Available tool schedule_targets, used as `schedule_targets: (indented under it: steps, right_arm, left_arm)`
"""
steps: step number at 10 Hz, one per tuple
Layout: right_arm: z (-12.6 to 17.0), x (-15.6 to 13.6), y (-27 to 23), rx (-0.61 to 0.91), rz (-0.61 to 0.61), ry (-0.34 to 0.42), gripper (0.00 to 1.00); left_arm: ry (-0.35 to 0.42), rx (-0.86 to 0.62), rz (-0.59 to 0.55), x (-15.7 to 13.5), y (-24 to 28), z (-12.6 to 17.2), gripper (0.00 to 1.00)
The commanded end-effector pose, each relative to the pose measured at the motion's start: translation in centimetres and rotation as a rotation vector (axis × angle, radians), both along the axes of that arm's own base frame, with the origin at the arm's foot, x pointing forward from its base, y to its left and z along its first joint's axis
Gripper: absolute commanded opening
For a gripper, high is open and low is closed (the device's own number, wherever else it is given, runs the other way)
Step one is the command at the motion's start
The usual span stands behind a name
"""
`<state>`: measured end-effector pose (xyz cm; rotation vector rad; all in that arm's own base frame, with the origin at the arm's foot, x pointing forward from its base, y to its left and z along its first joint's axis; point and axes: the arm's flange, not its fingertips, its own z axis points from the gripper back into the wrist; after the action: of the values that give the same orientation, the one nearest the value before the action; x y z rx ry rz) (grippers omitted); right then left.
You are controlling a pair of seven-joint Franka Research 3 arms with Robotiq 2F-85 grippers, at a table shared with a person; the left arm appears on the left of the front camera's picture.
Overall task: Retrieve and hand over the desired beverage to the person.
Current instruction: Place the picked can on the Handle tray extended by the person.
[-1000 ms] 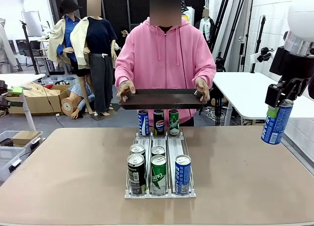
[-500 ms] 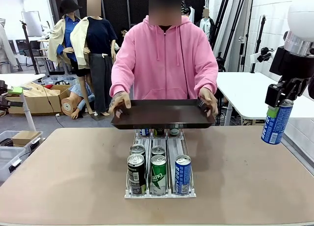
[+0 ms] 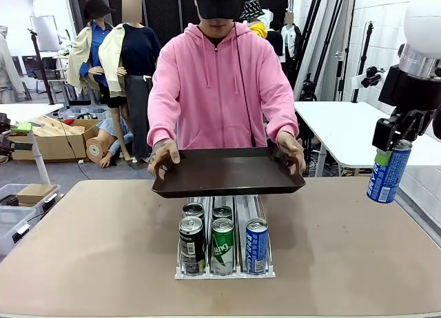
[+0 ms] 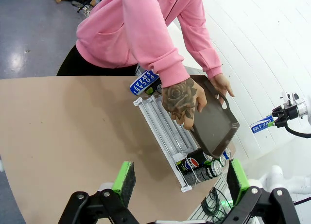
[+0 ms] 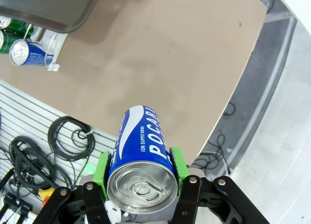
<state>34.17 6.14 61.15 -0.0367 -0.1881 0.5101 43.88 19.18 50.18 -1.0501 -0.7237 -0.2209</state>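
The person point(image 3: 220, 83) in a pink hooded sweatshirt stands at the far side, holding a dark tray point(image 3: 227, 173) in both hands just above the back of the can rack point(image 3: 224, 271). My right gripper point(image 3: 394, 151) hangs high over the table's right edge, shut on a blue Pocari Sweat can point(image 3: 387, 173). In the right wrist view that can point(image 5: 143, 146) stands clamped between the green pads point(image 5: 103, 168). My left gripper point(image 4: 180, 178) is open with nothing between its fingers, looking down on the rack point(image 4: 160, 131) and the tray point(image 4: 214, 117).
Several cans, black, green and blue, fill the front of the rack; three more cans stand at its far end. A white table point(image 3: 344, 128) stands behind at the right, boxes point(image 3: 52, 135) at the left. Bare tabletop lies on both sides of the rack.
The person has brought the tray forward and lower over the rack, hiding the back row of cans. My right arm with the can has not moved.
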Motion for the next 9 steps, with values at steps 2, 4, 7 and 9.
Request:
schedule_targets:
  steps: [2, 4, 7, 9]
  right_arm:
    - [0.0, 0.0, 0.0, 0.0, 0.0, 0.0, 0.16]
    - [1.5, 0.5, 1.5, -0.008, 0.017, -0.006, 0.16]
    - [3.9, 0.8, 3.9, 0.001, 0.028, -0.004, 0.16]
    - [5.3, 1.6, 6.8, -0.025, 0.061, 0.0, 0.16]
  left_arm:
    - [0.001, -0.01, 0.003, 0.0, 0.0, 0.2, 1.0]
    - [0.001, -0.01, 0.003, 0.0, 0.0, 0.2, 1.0]
    - [0.001, -0.01, 0.003, 0.0, 0.0, 0.2, 1.0]
    - [0.001, -0.01, 0.003, 0.0, 0.0, 0.2, 1.0]
